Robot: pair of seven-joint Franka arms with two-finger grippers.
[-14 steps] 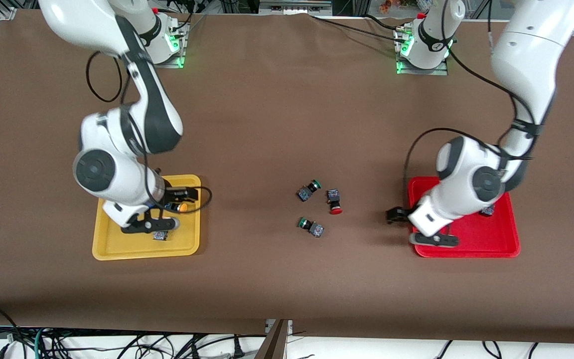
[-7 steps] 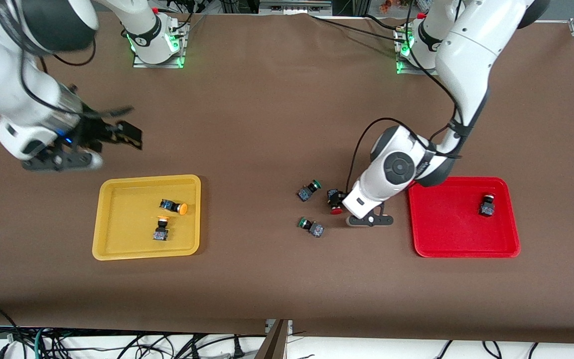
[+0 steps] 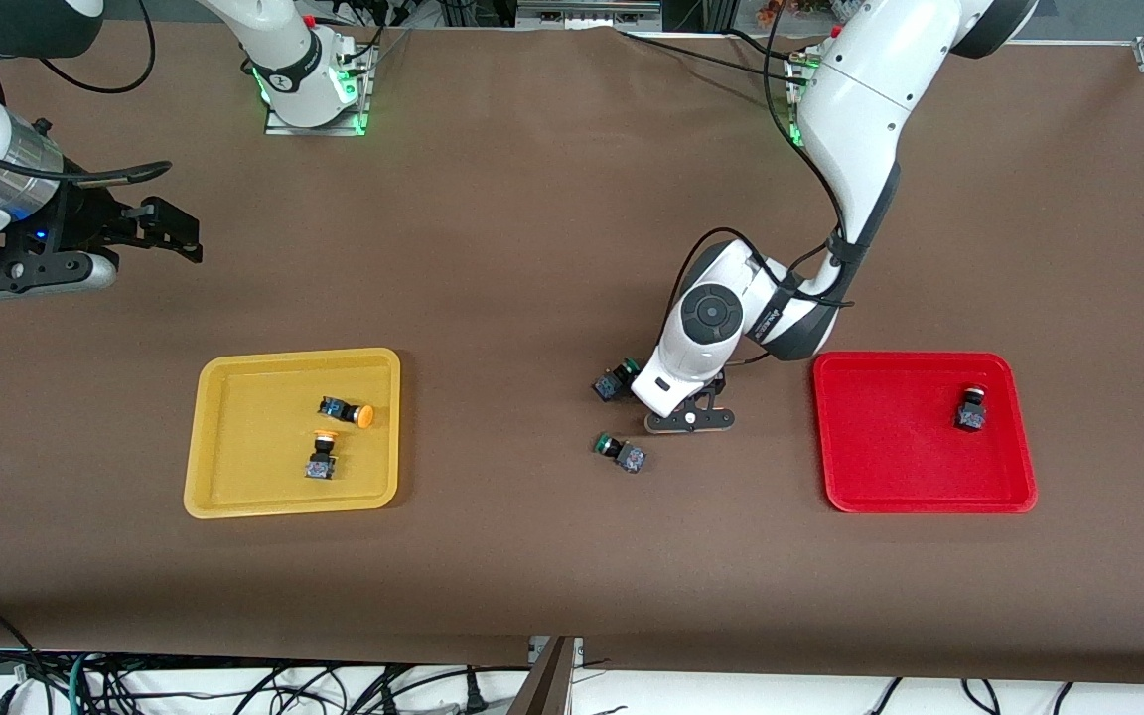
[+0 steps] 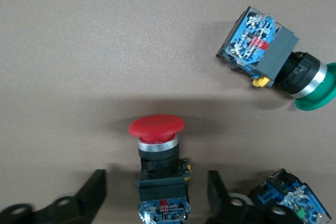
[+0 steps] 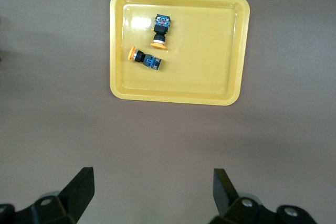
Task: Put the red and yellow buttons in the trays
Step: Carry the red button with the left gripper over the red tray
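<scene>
So the yellow tray (image 3: 219,497), sitting in the lower left of the front frame, is being left alone now: the right gripper (image 3: 171,230), which was down in it a second ago, is being held up near the upper left edge of the frame over bare table, fingers spread with nothing between them, so that arm is just being parked. Both yellow buttons (image 3: 346,409) (image 3: 321,459) are being shown inside that tray, which means the yellow half is looking done. Meanwhile the left gripper (image 4: 156,195) has been swung off the red tray (image 3: 890,492) and brought down into the little cluster at the middle of the frame. One red button (image 3: 971,409) is already lying a little right of the middle of the red tray, so only the last red button (image 4: 157,169) is being chased. In the left wrist frame it's sitting bottom centre, lying on its side with the cap pointing away from the wrist, its body right between the two spread fingers (image 4: 90,195), not being pinched yet as far as can be told. Two green buttons (image 4: 273,59) (image 4: 289,203) are lying close by, one almost touching a finger, so it's probably going to be a tight squeeze.
</scene>
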